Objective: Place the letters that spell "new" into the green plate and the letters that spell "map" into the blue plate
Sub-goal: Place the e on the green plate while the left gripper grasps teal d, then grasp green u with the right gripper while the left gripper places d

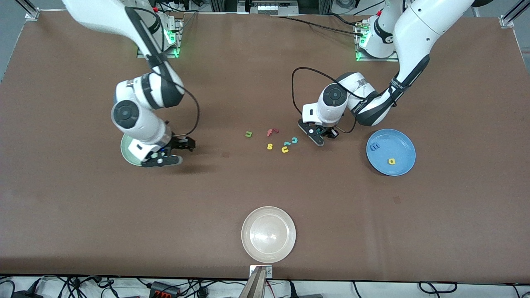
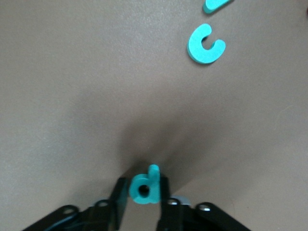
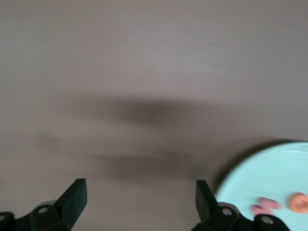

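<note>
We have the left gripper down at the loose cluster of letters in the middle of the brown desk, its jaws clamped on the small teal foam letter "p". In the left wrist view the letter stands pinched between the pads, with the teal "c" lying just ahead on the desk. That tells us the step in hand: the last letter of "map" is being collected.

The round sky-blue plate sits at about four o'clock from that gripper, toward the left arm's end of the desk. It already carries the blue "m" and the yellow "a".

At the right arm's end, the right gripper hangs over the edge of the round pale mint-green plate, jaws wide apart and empty. Its wrist view shows a pinkish-red letter and an orange letter lying in that plate; the third we cannot make out.

Left on the desk are a green "u"-shaped letter, the red "f", the yellow "s" and a yellow "u". The whitish-beige plate at six o'clock stays out of it.

Next, we judge, the left arm needs to lift the "p" straight up clear of its neighbours, carry it over the blue plate, and part its jaws low over bare plate so the letter doesn't bounce out.
</note>
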